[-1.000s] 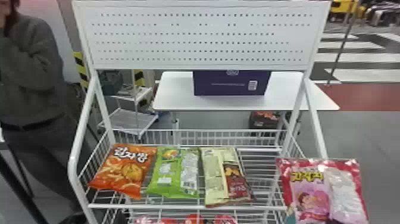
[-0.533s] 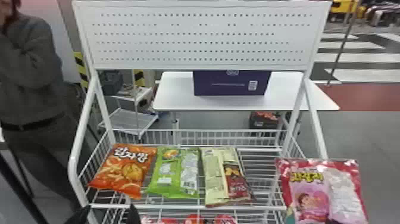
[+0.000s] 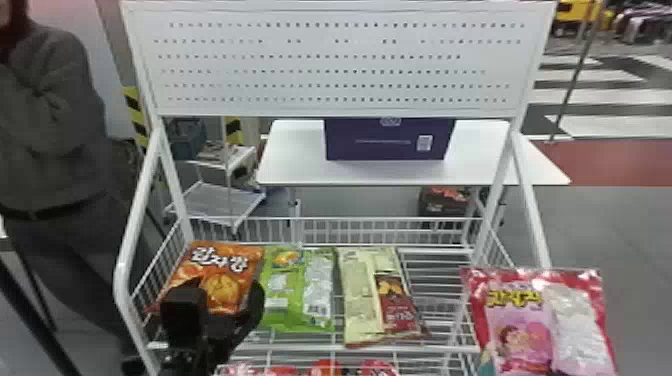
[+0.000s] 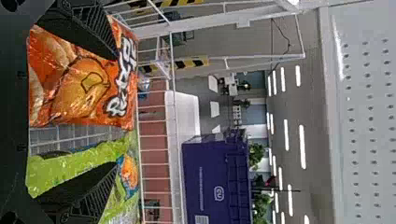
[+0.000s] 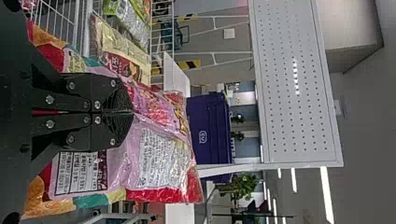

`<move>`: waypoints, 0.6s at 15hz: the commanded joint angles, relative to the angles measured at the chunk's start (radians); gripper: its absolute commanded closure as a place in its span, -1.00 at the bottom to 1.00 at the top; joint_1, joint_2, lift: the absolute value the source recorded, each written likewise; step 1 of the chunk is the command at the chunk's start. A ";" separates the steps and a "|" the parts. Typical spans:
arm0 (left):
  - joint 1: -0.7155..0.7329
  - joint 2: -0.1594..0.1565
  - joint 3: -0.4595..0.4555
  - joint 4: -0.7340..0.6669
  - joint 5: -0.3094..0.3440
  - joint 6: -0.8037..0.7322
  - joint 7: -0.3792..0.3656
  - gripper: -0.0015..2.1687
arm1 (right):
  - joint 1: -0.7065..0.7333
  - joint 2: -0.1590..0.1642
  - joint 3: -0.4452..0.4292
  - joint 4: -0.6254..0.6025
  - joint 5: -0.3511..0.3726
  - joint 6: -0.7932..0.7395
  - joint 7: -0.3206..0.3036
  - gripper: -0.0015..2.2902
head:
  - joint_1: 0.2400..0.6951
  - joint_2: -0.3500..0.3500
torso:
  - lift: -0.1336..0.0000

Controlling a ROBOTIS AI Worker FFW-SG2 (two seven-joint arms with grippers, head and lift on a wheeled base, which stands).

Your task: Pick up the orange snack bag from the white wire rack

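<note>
Masking the orange snack bag's (image 3: 222,287) lower part, the left gripper (image 3: 225,295) gapes wide, empty; the right gripper (image 5: 129,112) pinches a pink bag (image 3: 520,320).

L wrist cam: bright white ceiling strip lights (image 4: 302,146) beyond white perforated metal panel (image 4: 369,116); glints on orange plastic snack bag (image 4: 86,84) below panel. R cam: refl. streak on panel.

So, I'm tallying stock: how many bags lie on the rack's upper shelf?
3: the orange bag on the left, the green bag beside it, then the yellow bag. The pink bag, held to their right, isn't counted. Any tucked underneath would be hidden.
</note>
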 commanded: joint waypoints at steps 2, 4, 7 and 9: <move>-0.093 0.000 -0.005 0.128 0.000 0.040 -0.011 -0.92 | 0.000 0.000 -0.006 0.002 0.000 0.000 0.000 0.96 | 0.14 0.00 | 1.00; -0.104 0.003 0.007 0.148 0.000 0.043 -0.009 -0.92 | -0.002 0.001 -0.004 0.004 0.000 0.000 0.000 0.97 | 0.14 0.00 | 1.00; -0.118 0.008 0.024 0.172 0.008 0.077 -0.008 -0.85 | -0.003 0.007 -0.006 0.007 0.000 0.000 0.002 0.96 | 0.14 0.00 | 1.00; -0.123 0.009 0.026 0.186 0.008 0.077 -0.009 -0.56 | -0.005 0.007 -0.006 0.008 0.000 0.003 0.002 0.96 | 0.14 0.00 | 1.00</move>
